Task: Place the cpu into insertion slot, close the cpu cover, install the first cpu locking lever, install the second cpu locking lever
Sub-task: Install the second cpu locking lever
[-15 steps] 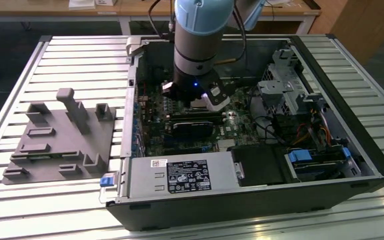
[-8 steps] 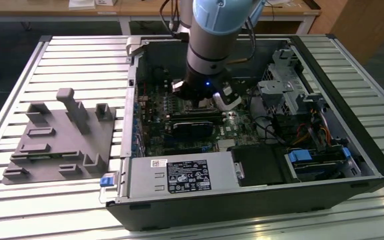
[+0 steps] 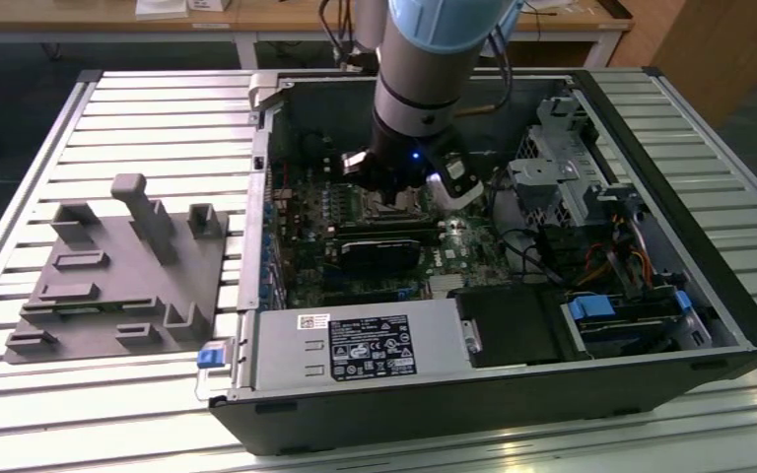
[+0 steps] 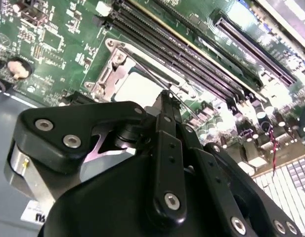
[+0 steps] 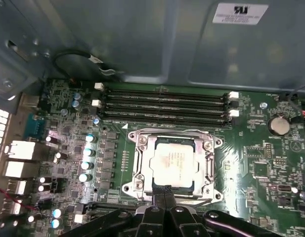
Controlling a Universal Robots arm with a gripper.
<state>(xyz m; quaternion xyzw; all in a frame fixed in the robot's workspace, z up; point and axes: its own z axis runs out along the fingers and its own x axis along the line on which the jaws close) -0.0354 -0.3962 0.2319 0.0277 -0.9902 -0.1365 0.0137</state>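
Note:
The cpu lies flat in the insertion slot, its silvery top showing through the window of the cpu cover. The cover is down over the chip. My gripper is shut, its two black fingertips pressed together just over the socket's near edge, with nothing seen between them. In the second wrist view the fingertips sit at the edge of the cpu, beside the cover. A thin metal lever rod runs along the socket toward the tips. In the exterior view the gripper hangs inside the case.
Long black memory slots lie just beyond the socket. A black part sits beyond these slots, and a row of capacitors on another side of the socket. The open computer case walls the board in. A grey fixture block stands on the table at the exterior view's left.

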